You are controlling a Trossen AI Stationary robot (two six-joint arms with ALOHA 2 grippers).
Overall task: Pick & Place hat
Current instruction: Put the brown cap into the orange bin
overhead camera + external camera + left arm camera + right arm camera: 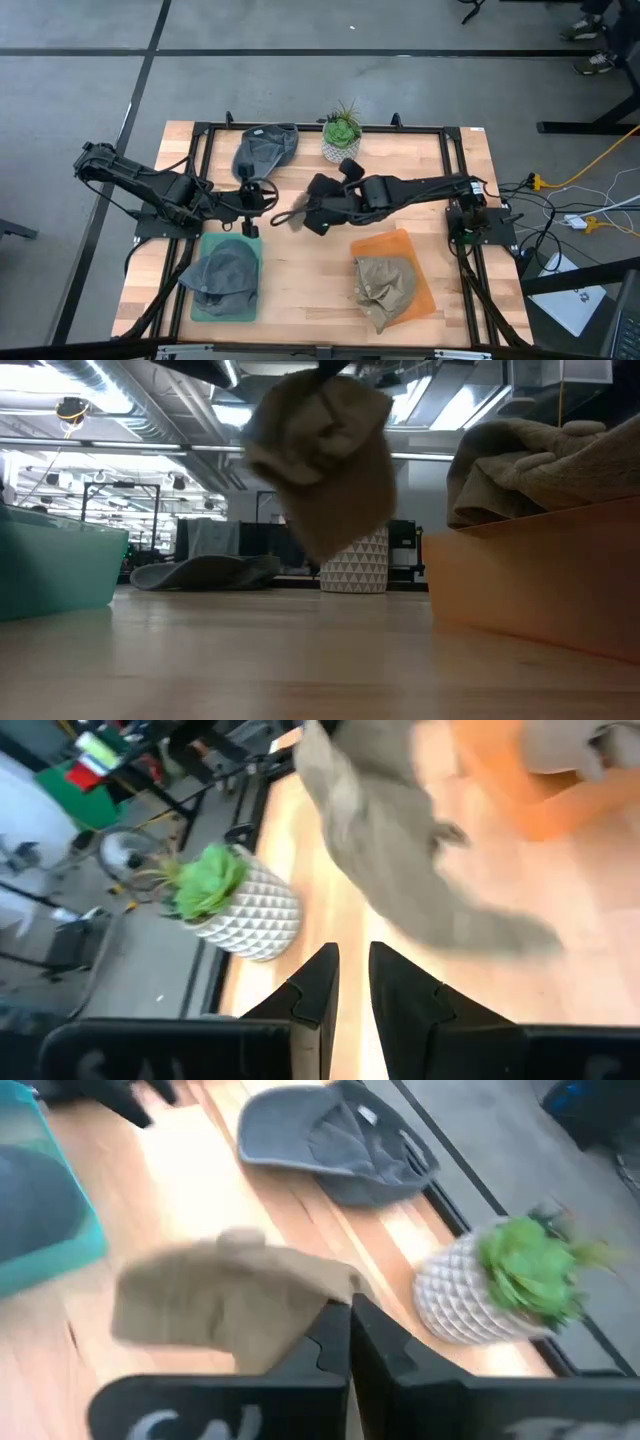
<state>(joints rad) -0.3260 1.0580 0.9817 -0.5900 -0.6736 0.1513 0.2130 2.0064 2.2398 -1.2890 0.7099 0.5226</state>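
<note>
Holding a tan hat [291, 216] off the table, our right gripper [312, 217] sits near the middle of the board, its fingers pinched shut on the hat's edge; the low view shows the hat [325, 455] hanging clear of the wood. At about four o'clock from it lies the orange tray [420, 262], which already carries another tan hat [385, 290]. We judge that tray to be the likely target, since the teal tray [250, 252] at seven o'clock holds a grey hat [222, 272]. A second grey hat [264, 147] lies loose on the table at eleven o'clock, just beside the potted plant [342, 136] at twelve.

Our left gripper [250, 199] waits at nine o'clock from the held hat, close to it, fingers nearly together with a thin gap and nothing between them.

What worries us is the grip: only a fold of soft cloth is pinched, so a quick swing could let it slide out short of the tray. The limp body may also drag across the tray wall or snag the hat already inside, pushing it out. The left gripper is near enough that the dangling cloth could brush it.
</note>
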